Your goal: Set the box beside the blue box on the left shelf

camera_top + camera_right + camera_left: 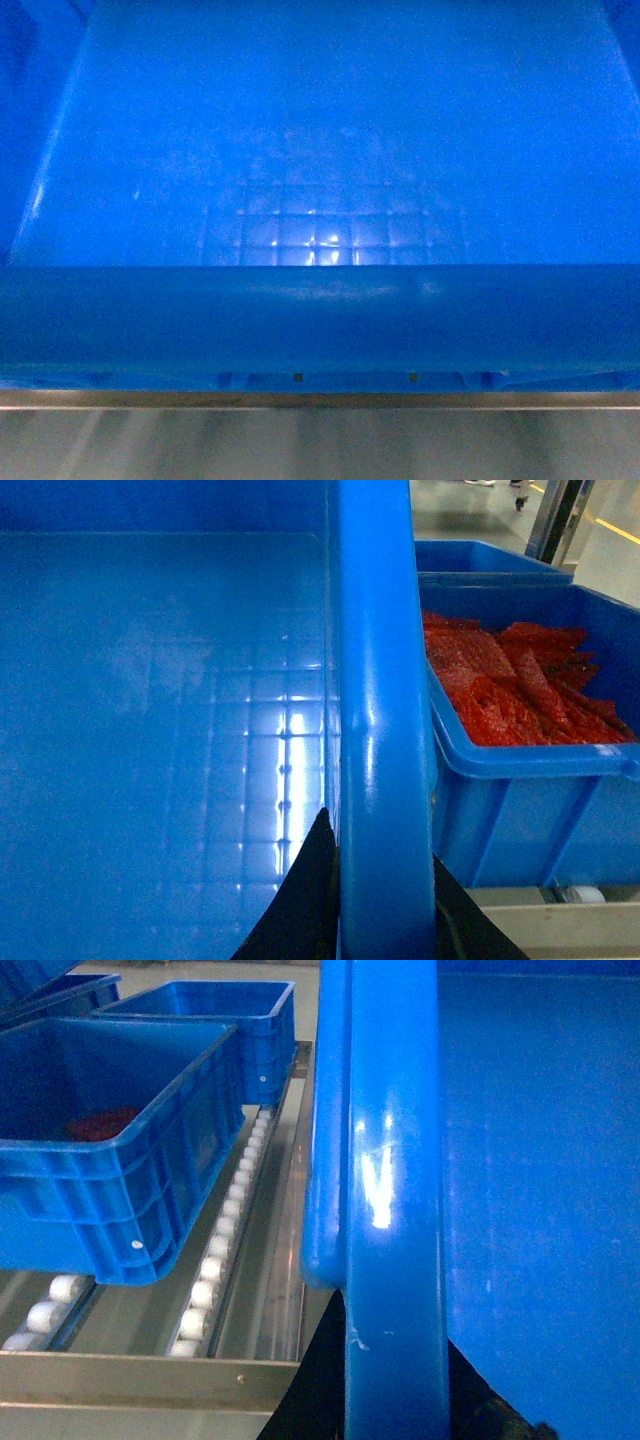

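Observation:
The box (320,150) fills the head view, bright blue, with a grid-embossed floor and its near rim over the metal front edge of the left shelf (320,400). My left gripper (395,1370) is shut on the box's left rim (390,1160), one black finger (315,1380) on each side of it. My right gripper (385,890) is shut on the right rim (375,680) in the same way. The blue box (100,1150), with something red inside, stands on the roller rails (235,1210), a gap to the left of the held box. I cannot tell whether the held box rests on the deck.
A second blue crate (215,1015) stands behind the blue box on the rollers. Close on the right stands another blue crate (520,780) full of red packets (510,685), with one more blue crate (480,555) behind it. Open floor lies beyond.

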Available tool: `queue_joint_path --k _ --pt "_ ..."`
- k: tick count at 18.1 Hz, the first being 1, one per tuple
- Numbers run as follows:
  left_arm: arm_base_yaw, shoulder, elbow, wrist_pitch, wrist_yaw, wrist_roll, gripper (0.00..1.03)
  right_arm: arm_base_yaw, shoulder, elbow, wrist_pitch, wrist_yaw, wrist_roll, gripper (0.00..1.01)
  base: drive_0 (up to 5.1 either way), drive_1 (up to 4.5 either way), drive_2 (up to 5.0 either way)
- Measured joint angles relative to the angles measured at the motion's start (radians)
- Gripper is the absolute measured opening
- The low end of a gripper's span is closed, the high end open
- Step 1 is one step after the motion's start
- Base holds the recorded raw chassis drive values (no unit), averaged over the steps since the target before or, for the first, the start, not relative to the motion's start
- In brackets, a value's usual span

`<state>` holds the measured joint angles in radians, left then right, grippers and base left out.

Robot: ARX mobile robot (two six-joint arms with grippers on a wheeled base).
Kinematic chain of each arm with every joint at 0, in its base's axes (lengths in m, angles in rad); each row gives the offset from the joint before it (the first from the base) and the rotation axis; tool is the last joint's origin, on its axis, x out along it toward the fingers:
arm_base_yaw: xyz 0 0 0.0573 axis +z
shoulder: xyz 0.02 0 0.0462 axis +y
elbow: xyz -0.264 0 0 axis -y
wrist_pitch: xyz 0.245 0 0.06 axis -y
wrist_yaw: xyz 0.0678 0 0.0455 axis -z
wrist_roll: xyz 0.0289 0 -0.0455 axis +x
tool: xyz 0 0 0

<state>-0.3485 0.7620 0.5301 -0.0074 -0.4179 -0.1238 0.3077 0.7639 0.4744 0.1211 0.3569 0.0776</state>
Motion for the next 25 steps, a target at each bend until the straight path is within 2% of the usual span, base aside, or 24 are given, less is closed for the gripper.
queue_joint_path --k 7,25 --pt "0.0 0.0 0.0 -0.004 0.0 0.0 0.07 0.0 0.0 0.0 -0.002 0.0 0.0 0.09 0.0 4.35 -4.3" --pt "0.0 0.004 0.0 -0.002 0.001 0.0 0.07 0.0 0.004 0.0 -0.001 0.0 0.0 0.09 0.0 0.0 0.0"
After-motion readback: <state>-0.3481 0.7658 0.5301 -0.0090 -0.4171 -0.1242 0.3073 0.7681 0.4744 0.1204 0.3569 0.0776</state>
